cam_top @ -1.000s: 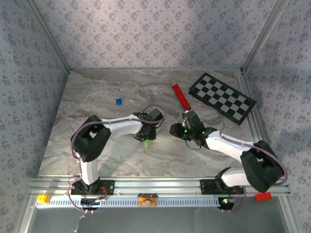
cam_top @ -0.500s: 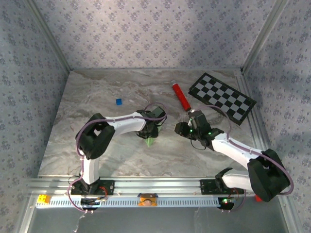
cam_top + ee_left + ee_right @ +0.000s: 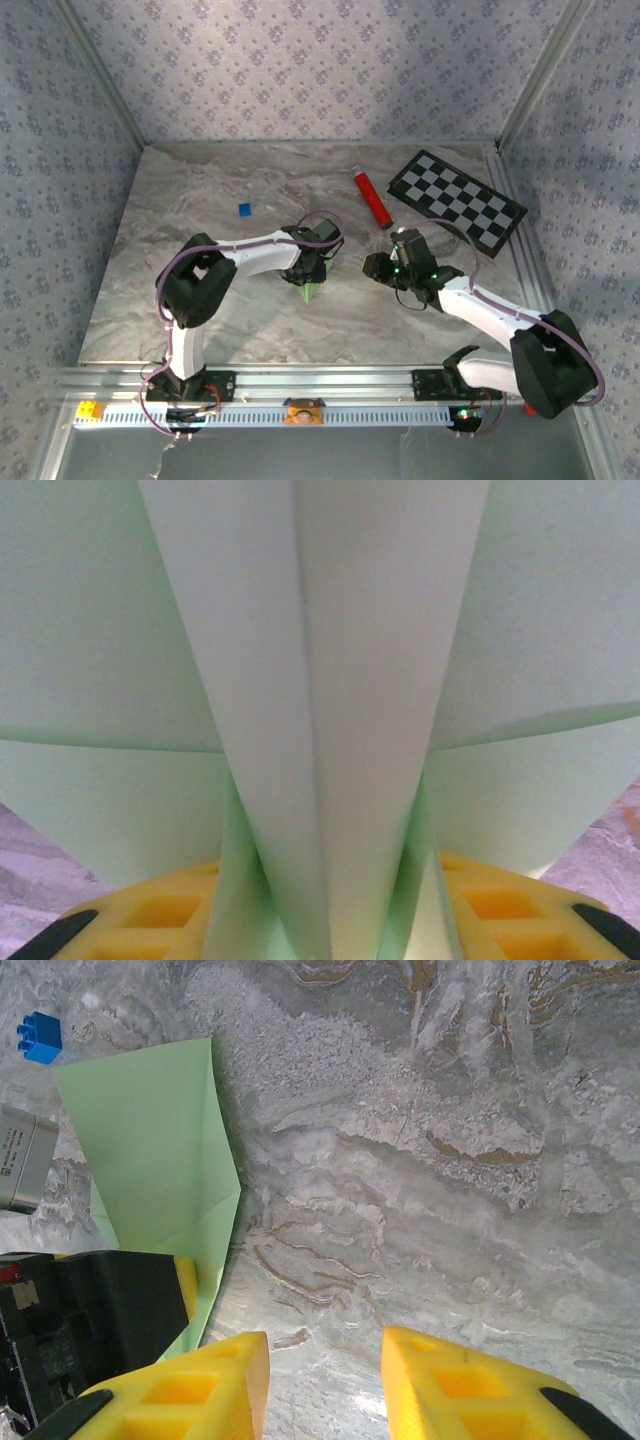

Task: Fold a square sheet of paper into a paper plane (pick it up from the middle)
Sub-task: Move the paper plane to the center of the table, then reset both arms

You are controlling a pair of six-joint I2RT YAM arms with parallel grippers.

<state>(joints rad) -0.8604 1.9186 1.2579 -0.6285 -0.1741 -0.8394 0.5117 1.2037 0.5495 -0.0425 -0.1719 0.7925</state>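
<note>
Since the paper plane (image 3: 330, 710) already carries a centre crease and flared wings, the folding looks mostly done, with perhaps final shaping and setting down left. The left gripper (image 3: 308, 266) has its jaws part open around the keel, midway between the side edges of the desk (image 3: 200, 210); the right gripper (image 3: 325, 1375) hangs beside it, jaws apart and empty.

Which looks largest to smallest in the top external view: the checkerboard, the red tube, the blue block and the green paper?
1. checkerboard
2. red tube
3. green paper, judged by its visible tip alone; the rest is covered, so its place against the tube is unsure
4. blue block
</note>
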